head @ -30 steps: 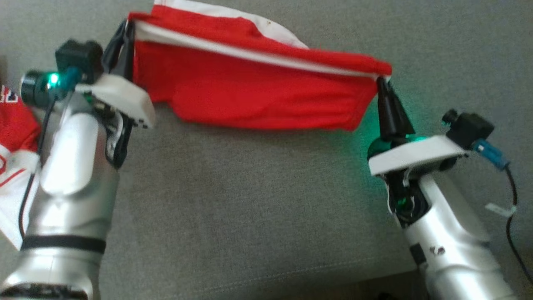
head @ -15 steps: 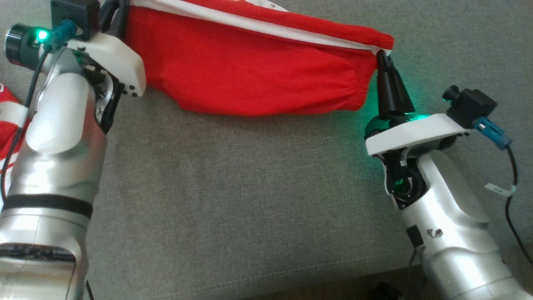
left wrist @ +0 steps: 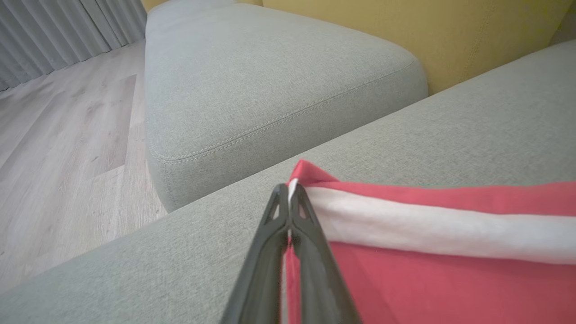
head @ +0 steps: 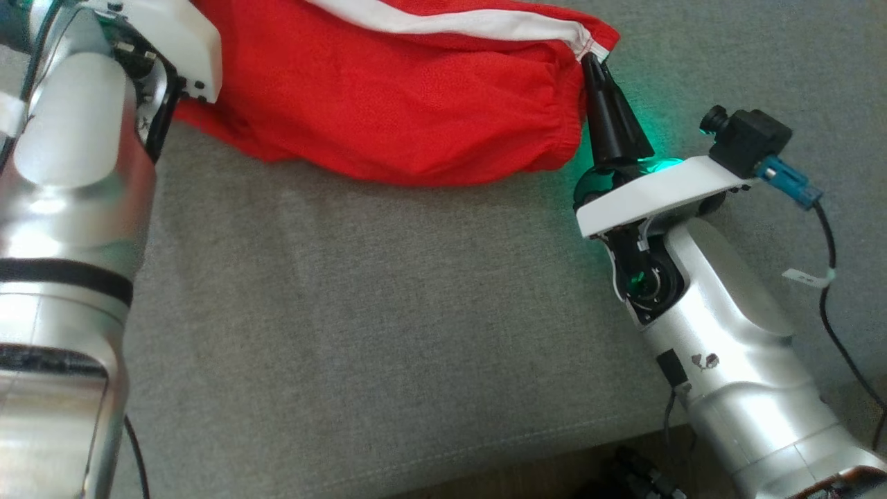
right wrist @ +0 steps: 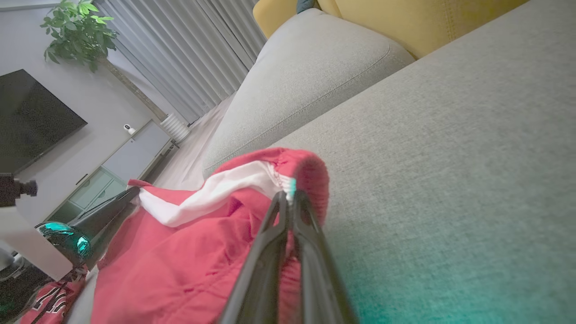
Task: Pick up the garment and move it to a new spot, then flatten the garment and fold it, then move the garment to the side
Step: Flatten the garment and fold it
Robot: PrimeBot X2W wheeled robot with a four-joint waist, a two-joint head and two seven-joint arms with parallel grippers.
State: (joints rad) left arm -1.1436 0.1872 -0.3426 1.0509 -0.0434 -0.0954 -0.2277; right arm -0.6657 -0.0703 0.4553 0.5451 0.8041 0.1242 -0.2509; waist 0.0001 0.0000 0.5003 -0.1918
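Left gripper (left wrist: 288,198) and right gripper (head: 594,66) each pinch a corner of the red, white-banded, possibly mesh garment (head: 388,111) over a coarse-woven grey cushion (head: 346,312).

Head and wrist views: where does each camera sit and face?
Head view: on the head, looking down at the grey sofa and red garment; both forearms and the right end effector show.
Left wrist view: on the left wrist, looking along the left end effector, shut on the garment's corner.
Right wrist view: on the right wrist, looking along its own shut fingers.
Shared: both wrist views show the garment and yellow cushion.
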